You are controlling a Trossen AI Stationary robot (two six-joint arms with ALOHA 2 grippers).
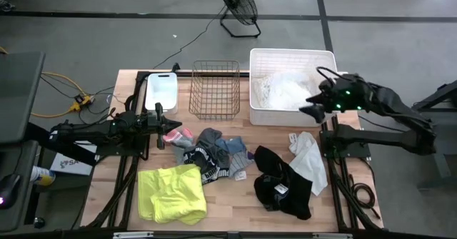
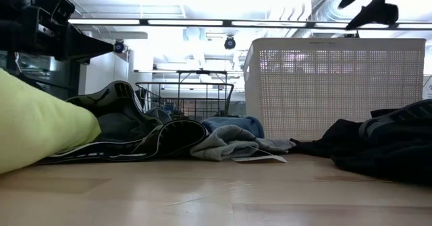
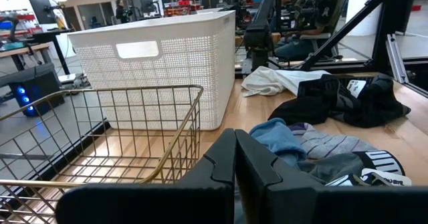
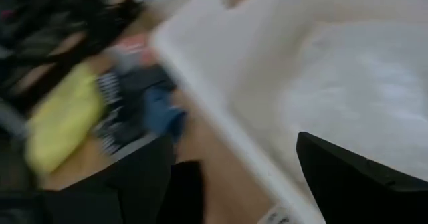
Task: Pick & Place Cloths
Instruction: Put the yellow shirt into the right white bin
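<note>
Top-down layout: the right gripper (image 1: 313,105) hangs over the near right edge of the large white tub (image 1: 258,60), fingers spread wide and holding nothing; a white cloth (image 1: 285,90) lies inside the tub. The left gripper (image 1: 163,130) hovers at the left of the table (image 1: 235,203), beside a small pink-red piece (image 1: 180,134); its fingers (image 3: 261,167) are pressed together in the left wrist view, with nothing between them. On the table lie the neon-yellow cloth (image 1: 171,192), the grey-blue pile (image 1: 218,148) with a black printed garment (image 1: 207,164), the black cloth (image 1: 282,185) and a second white cloth (image 1: 308,160). The copper wire basket (image 1: 214,89) and a small white tub (image 1: 161,90) stand at the far side.
</note>
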